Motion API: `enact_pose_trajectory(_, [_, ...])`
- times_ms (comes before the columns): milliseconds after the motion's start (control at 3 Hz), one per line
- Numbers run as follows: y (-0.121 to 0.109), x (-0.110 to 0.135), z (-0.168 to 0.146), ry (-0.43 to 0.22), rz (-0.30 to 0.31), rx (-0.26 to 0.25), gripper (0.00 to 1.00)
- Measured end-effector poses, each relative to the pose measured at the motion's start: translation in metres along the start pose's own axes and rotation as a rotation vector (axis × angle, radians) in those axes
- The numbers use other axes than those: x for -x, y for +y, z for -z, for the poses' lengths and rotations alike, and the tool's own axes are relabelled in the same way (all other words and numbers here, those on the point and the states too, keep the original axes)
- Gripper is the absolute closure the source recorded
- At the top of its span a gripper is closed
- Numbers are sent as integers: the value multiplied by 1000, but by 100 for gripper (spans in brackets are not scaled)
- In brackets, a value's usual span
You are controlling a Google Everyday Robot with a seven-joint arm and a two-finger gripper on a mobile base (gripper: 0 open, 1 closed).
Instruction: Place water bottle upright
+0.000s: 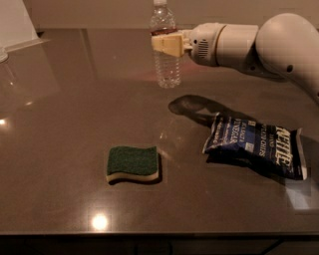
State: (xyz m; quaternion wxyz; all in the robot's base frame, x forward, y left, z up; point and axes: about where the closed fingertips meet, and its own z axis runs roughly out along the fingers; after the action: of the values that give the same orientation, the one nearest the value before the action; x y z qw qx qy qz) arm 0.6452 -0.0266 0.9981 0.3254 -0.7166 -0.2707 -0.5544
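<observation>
1. Clearly, the small clear ribbed plastic water bottle [168, 69] was upright above the dark brown glossy table [60, 109], at the far side, approx. mid-width. Its long axis was vertical, base clear of the surface, neck pointing straight up.
2. Its white cap [160, 2] was cut off by the top edge of the view. The dark/red label band sat high on the body, mostly hidden behind the gripper.
3. The cream-tipped gripper [163, 44] reached in horizontally from the right. It lay across the bottle's upper part at label height, well above the table.
4. The gripper overlapped the bottle's full width there. Whether it was clamped on the bottle or slack around it couldn't be told.
5. The white rounded robot arm [259, 42] ran back from the gripper to the right edge, w/ a big white joint at upper right.
6. The arm's dark shadow [197, 105] fell on the table, right of & nearer than the bottle's base.
7. A dark blue crinkled chip bag [256, 145] w/ white lettering lay flat on the right side. Its left end was just beside the shadow, and it lay apart from the bottle.
8. A green-topped, pale-bottomed rectangular sponge [132, 163] lay flat nearer the camera, left of the bag. It was well apart from both bottle & bag.
9. A white panel [15, 22] stood at the far-left corner; what it was couldn't be told.
</observation>
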Motion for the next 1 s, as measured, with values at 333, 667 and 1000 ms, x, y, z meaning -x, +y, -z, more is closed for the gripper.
enact_pose_trajectory(333, [6, 5, 8, 3, 27, 25, 100])
enact_pose_trajectory(667, [14, 16, 19, 13, 41, 57, 100])
enact_pose_trajectory(1000, [16, 23, 25, 42, 45, 52, 100])
